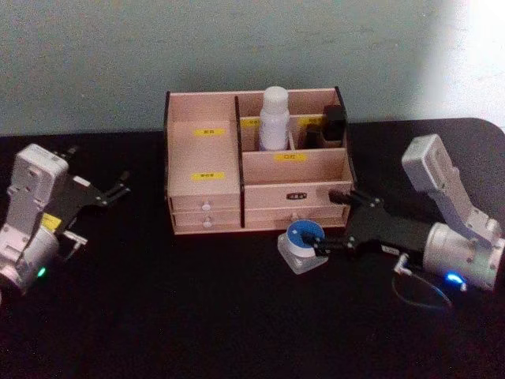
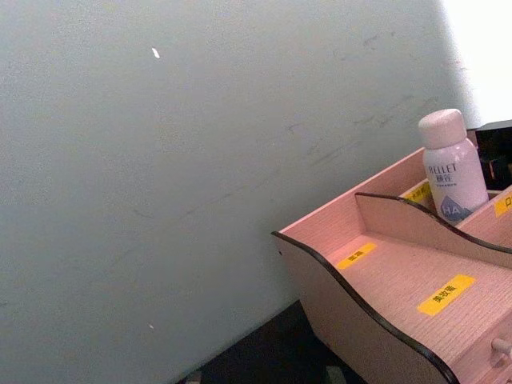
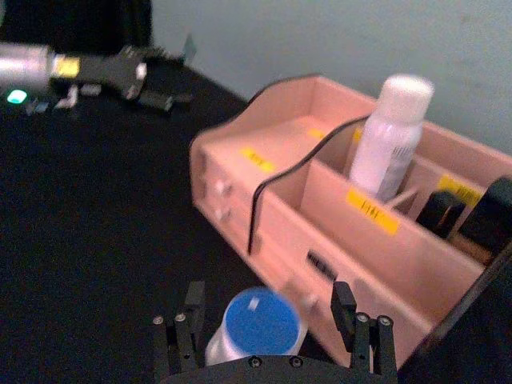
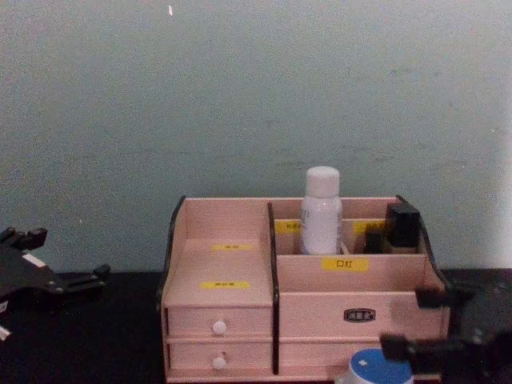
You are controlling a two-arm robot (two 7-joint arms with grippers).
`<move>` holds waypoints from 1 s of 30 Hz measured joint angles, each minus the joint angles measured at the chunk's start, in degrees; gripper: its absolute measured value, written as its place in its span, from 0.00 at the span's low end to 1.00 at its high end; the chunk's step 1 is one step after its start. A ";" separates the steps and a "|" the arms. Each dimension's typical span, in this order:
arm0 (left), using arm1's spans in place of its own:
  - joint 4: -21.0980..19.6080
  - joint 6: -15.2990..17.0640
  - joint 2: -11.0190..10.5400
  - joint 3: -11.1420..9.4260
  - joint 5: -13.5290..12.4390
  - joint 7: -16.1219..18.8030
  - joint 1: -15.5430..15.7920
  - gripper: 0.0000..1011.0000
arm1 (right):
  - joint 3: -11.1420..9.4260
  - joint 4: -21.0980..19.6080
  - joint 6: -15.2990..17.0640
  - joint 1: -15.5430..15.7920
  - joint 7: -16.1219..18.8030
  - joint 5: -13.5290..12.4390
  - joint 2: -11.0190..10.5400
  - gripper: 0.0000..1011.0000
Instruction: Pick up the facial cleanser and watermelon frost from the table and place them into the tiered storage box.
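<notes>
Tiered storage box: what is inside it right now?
A white bottle stands upright in a rear compartment, with dark items in the rear compartment to its right. The compartment walls cover their bases, and the shut drawers hide whatever they hold.

Yellow label (image 4: 345,263): 口红 (white bottle (image 2: 453,172): HA)

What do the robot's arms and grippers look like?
Both arms have pale grey boxy housings and black two-finger grippers. Near the left gripper sit a yellow label and green light; near the right gripper, a blue light and thin looped cable.
</notes>
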State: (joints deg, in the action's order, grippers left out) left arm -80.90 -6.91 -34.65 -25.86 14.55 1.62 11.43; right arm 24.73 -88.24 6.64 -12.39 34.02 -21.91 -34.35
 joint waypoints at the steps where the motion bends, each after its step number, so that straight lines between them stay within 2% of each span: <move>1: 0.00 0.00 0.00 0.00 0.00 0.00 0.00 0.99 | 0.10 -0.13 -0.20 0.27 0.30 -0.04 -0.46 0.99; 7: 0.00 0.00 0.00 0.00 0.00 0.00 0.00 0.99 | 0.59 -0.96 -0.99 1.80 1.50 -0.61 -2.74 0.99; 13: 0.00 0.00 0.00 0.00 0.00 0.00 0.00 0.99 | 0.90 -1.13 0.13 2.44 0.91 -1.10 -3.35 0.99; 23: 0.00 0.00 0.00 0.00 0.00 0.00 0.00 0.99 | 1.48 0.04 2.04 2.38 -1.30 -0.80 -2.63 0.99; 30: 0.00 0.00 0.00 0.00 0.00 0.00 0.00 0.99 | 2.03 1.72 3.06 1.63 -1.39 -0.86 -1.53 0.99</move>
State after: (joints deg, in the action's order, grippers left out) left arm -80.90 -6.91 -34.65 -25.86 14.55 1.62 11.43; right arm 26.77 -86.52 9.69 -10.76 32.63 -22.77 -35.87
